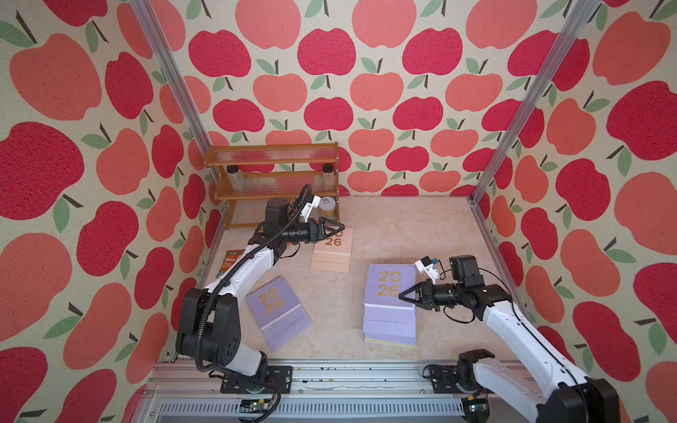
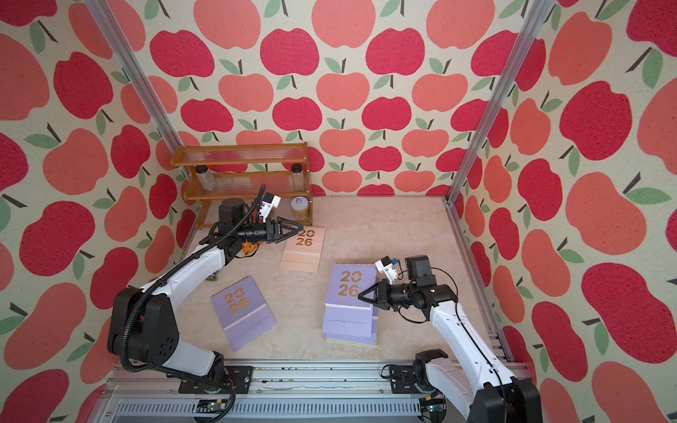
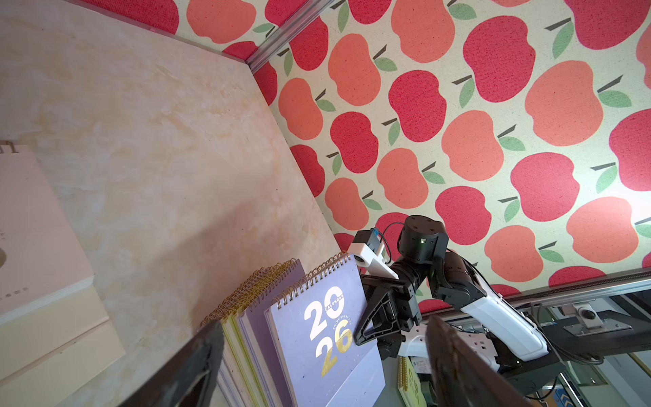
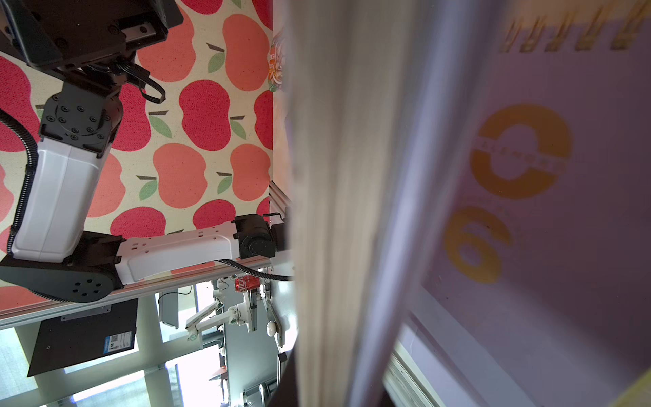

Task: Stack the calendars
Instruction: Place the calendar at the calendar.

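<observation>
The calendars [image 1: 278, 311] look light, stiff-backed and slick, and are probably best pinched at a side edge clear of the spiral [image 1: 392, 264]. The right gripper [image 1: 402, 295] is clamped on the top lilac calendar [image 1: 386, 284] of the stack [image 1: 390, 326], near the front edge of the bench [image 1: 403, 234], right of middle. Its spiral faces the back edge, long axis front-to-back. The left gripper [image 1: 339, 229] hangs, fingers apart, over the pink calendar [image 1: 331, 256].

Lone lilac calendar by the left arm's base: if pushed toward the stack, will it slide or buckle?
Probably slides: the lone lilac calendar lies flat on the smooth table. Likely stiff: its stepped edges suggest several card layers. It lies askew, so an off-centre push may spin it.
</observation>
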Available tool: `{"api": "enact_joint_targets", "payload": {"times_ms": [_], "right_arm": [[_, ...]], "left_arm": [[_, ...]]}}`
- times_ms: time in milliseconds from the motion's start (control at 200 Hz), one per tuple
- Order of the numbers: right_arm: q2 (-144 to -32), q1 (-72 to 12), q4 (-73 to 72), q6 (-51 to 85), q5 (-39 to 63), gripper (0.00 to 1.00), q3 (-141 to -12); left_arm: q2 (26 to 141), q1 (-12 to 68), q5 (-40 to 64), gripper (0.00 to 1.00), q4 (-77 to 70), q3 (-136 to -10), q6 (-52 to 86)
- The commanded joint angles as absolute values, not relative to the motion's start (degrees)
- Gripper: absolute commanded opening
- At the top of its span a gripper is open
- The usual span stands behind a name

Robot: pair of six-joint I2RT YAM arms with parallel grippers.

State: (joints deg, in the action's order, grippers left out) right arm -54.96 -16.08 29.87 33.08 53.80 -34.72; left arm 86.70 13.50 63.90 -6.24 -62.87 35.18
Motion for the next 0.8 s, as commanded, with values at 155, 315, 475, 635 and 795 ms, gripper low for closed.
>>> {"api": "enact_joint_targets", "payload": {"times_ms": [155,315,475,635,795], "right_arm": [[-55.0,-14.2,28.7,33.7,54.4,0.0,-32.4],[-56.5,-13.4,27.9,33.2,54.8,0.0,-32.2],[-58.5,-13.4,27.9,32.2,55.1,0.0,-32.1],[-60.1,-13.4,28.7,31.1,54.1,0.0,-32.0],[-61.1,-13.4,30.2,30.1,52.7,0.06,-32.4]], "left_arm": [[86.8,13.4,64.2,0.88,-7.6,-63.2,35.1],[87.0,13.4,64.2,0.88,-7.6,-63.3,35.0],[87.8,13.4,64.1,0.88,-7.7,-63.5,35.1],[88.5,13.5,64.2,0.88,-7.9,-63.9,35.4],[89.6,13.5,64.2,0.88,-7.7,-64.4,35.5]]}}
